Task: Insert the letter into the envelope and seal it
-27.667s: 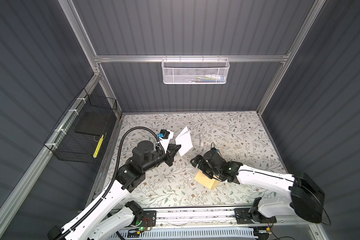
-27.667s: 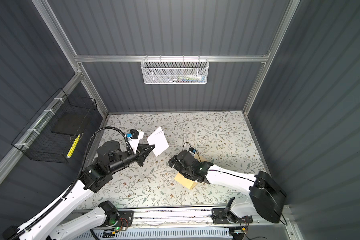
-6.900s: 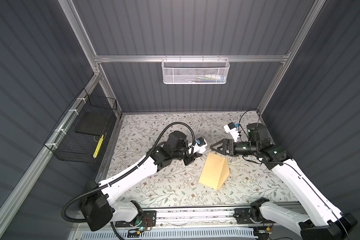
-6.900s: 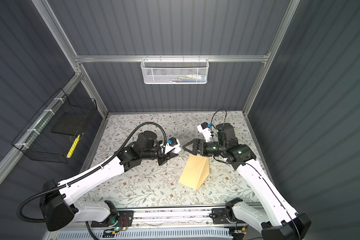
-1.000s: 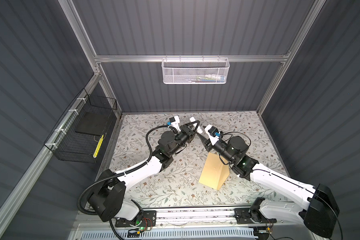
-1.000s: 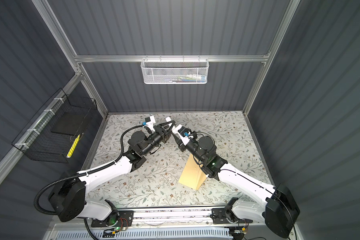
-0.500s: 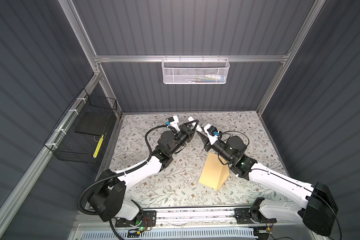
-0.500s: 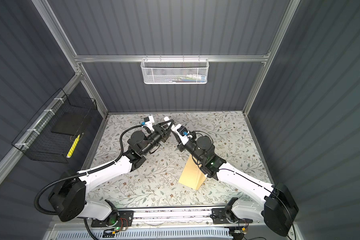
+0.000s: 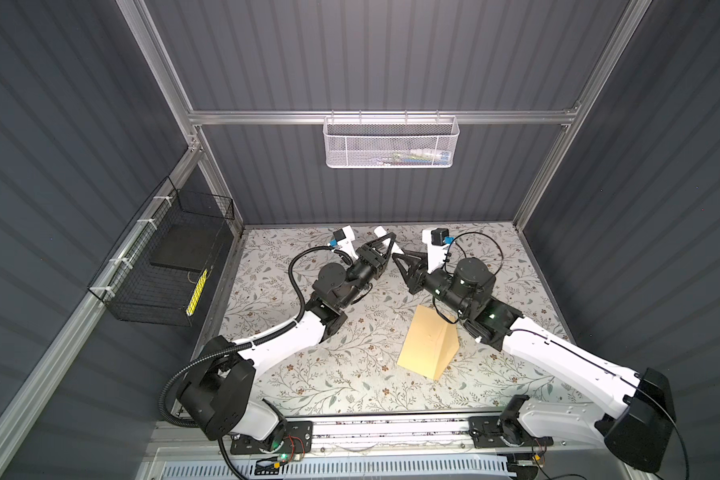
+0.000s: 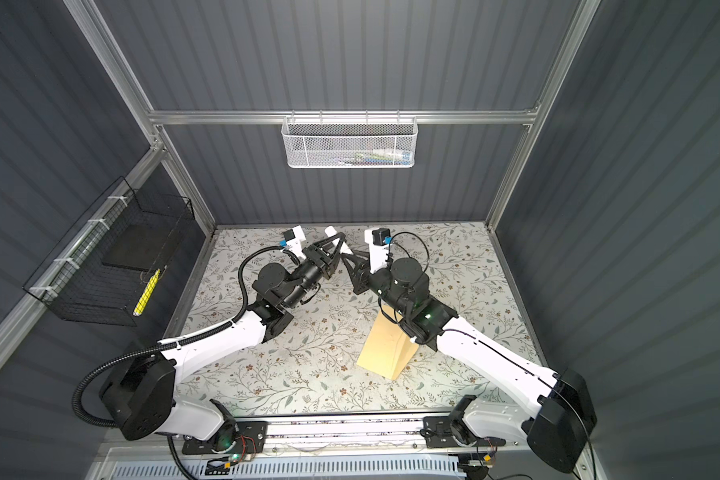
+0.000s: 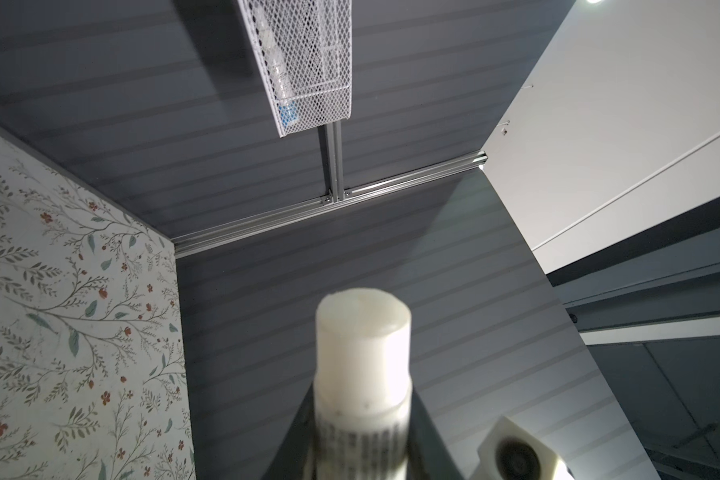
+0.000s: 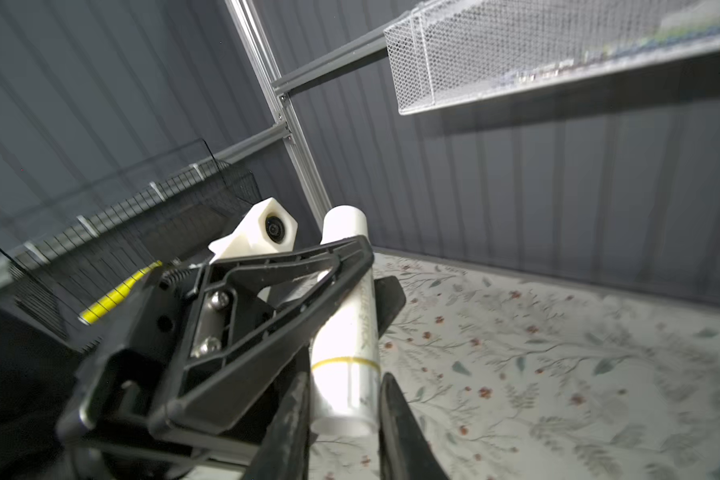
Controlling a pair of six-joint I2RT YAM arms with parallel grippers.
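The tan envelope (image 9: 422, 347) (image 10: 381, 349) lies on the floral table (image 9: 329, 374) below my right forearm, its triangular flap (image 9: 447, 349) on the right side. The letter is out of view. At the back middle both grippers meet on a small white tube (image 9: 379, 230) (image 10: 331, 230) held above the table. My left gripper (image 9: 385, 243) (image 11: 362, 415) is shut on the tube's (image 11: 362, 353) middle, and one end sticks out past its fingers. My right gripper (image 9: 396, 258) (image 12: 344, 386) is shut on the other end of the tube (image 12: 348, 345), below a yellow ring.
A white mesh basket (image 9: 391, 143) hangs on the back wall above the grippers. A black wire basket (image 9: 171, 266) with a yellow item is fixed to the left wall. Both forearms stretch from the front rail toward the back middle.
My right gripper's jaws have closed on the tube's free end. My left gripper has taken hold of the tube and moved up and across. The envelope lies where it was.
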